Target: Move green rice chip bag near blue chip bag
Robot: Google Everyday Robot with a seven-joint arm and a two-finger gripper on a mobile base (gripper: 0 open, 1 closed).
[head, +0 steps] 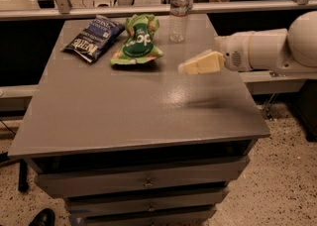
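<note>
The green rice chip bag [137,41] lies crumpled on the grey table [124,111] at the back, left of centre. The blue chip bag [94,38] lies just to its left, almost touching it. My gripper [190,67] hangs above the table's right half, well to the right of the green bag, and holds nothing.
A clear plastic water bottle [179,11] stands upright at the table's back edge, right of the green bag. A rail and glass panel run behind the table. Drawers sit under the tabletop. A dark shoe [40,217] shows at the bottom left on the floor.
</note>
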